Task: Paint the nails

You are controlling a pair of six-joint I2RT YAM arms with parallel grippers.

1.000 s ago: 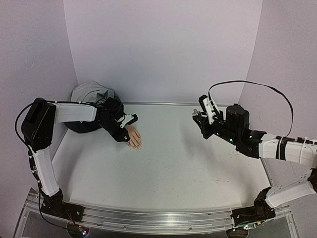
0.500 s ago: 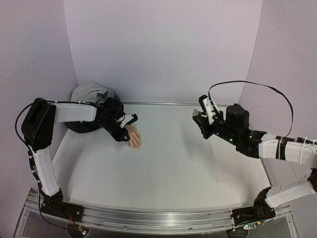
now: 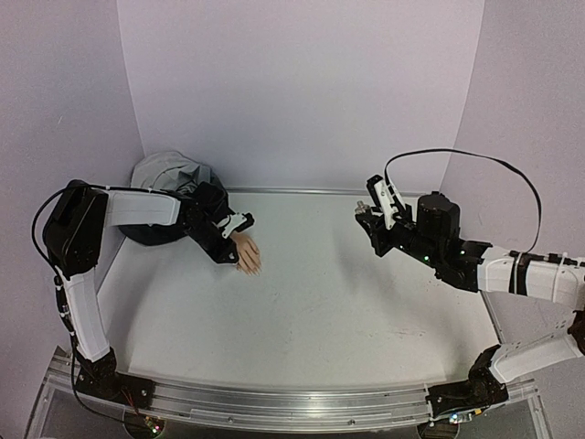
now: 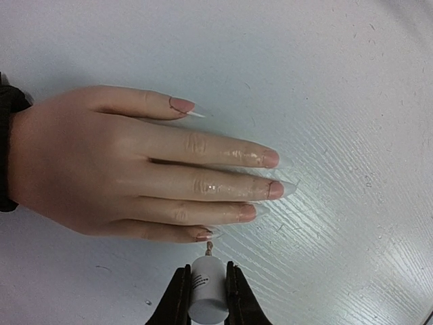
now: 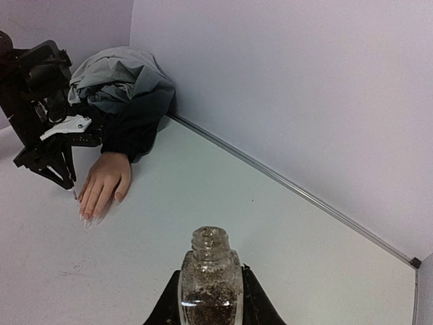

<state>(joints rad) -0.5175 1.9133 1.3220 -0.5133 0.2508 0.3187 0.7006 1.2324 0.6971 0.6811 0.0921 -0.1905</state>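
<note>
The pale mannequin hand point(image 4: 122, 176) lies flat on the white table point(image 4: 352, 223), coming out of a dark sleeve point(image 4: 5, 108). Its nails point(image 4: 270, 159) are long and pinkish. My left gripper point(image 4: 206, 269) is shut on a white cap point(image 4: 206, 288) whose small brush point(image 4: 209, 248) points at the little-finger nail point(image 4: 203, 235), almost touching it. In the top view this gripper point(image 3: 228, 240) sits right beside the hand point(image 3: 249, 255). My right gripper point(image 5: 210, 272) is shut on an open clear bottle point(image 5: 210, 291) of glittery polish, held upright above the table at the right point(image 3: 364, 209).
A crumpled grey and dark jacket point(image 3: 169, 181) fills the back left corner, against the lilac walls. A metal strip point(image 5: 291, 189) runs along the table's far edge. The right arm's black cable point(image 3: 475, 160) loops above it.
</note>
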